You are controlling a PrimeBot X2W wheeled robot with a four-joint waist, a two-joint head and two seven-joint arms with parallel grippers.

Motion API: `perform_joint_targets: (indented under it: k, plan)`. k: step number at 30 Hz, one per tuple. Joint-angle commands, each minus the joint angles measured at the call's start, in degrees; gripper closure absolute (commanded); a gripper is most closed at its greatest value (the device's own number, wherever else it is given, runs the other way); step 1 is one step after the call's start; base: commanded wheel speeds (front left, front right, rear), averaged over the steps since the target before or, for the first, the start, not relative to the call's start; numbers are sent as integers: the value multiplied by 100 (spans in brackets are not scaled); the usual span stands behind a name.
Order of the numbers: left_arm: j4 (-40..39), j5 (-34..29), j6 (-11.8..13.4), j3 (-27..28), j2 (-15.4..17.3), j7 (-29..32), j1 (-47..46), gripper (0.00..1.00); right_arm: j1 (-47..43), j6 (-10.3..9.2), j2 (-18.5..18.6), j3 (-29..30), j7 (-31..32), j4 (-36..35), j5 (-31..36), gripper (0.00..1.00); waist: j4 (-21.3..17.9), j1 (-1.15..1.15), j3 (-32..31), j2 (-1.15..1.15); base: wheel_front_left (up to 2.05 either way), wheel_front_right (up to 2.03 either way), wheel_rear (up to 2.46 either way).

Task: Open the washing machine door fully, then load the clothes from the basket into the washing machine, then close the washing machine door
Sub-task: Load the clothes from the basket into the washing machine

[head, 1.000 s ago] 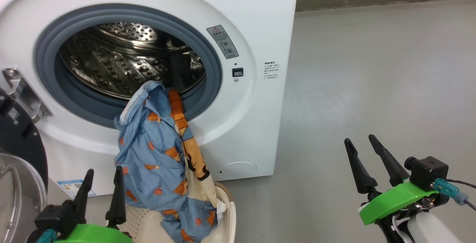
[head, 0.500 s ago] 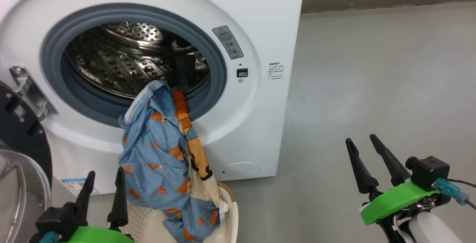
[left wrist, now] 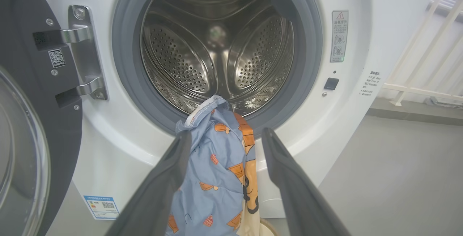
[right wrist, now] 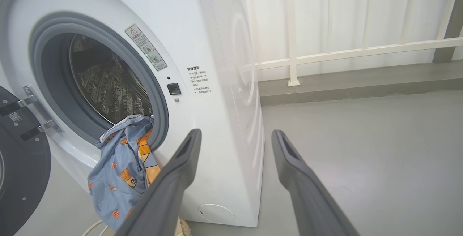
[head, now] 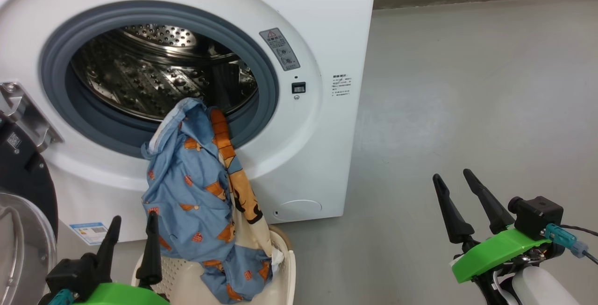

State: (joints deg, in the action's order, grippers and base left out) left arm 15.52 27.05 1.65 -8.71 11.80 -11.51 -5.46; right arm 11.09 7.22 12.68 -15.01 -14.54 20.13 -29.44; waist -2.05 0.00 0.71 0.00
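At the mouth of the big white front-loading washing machine [head: 327, 15] I see the soft light-blue, bear-printed clothes [head: 196, 193] draped over the grey rubber gasket [head: 264, 67]. Their lower end lies in the cream perforated plastic basket [head: 286, 272] below. Glossy black round washing machine door [head: 23, 174] swung wide at my left. Left gripper [head: 134, 217] low beside the basket, fingers spread, nothing held. Right gripper [head: 452, 175] well apart over grey floor [head: 467, 85], fingers spread, empty.
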Motion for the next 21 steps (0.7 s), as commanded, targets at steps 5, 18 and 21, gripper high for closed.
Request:
perform_joint_targets:
  k: [5, 18, 21]
  plan:
    - [-56, 95, 51, 156, 135, 102, -61, 0, 102, 26, 47, -162, -46, -113, -18, 0, -56, 0, 60, 0, 0, 0, 0]
    - [1180, 327, -367, -17, 133, 337, -727, 0, 296, 26, 42, -156, -46, -181, 56, 0, -302, 0, 683, 0, 0, 0, 0]
    - [1708, 367, -529, -72, 134, 323, -1088, 0, 368, 26, 20, -124, -46, -214, 110, 0, -376, 0, 948, 0, 0, 0, 0]
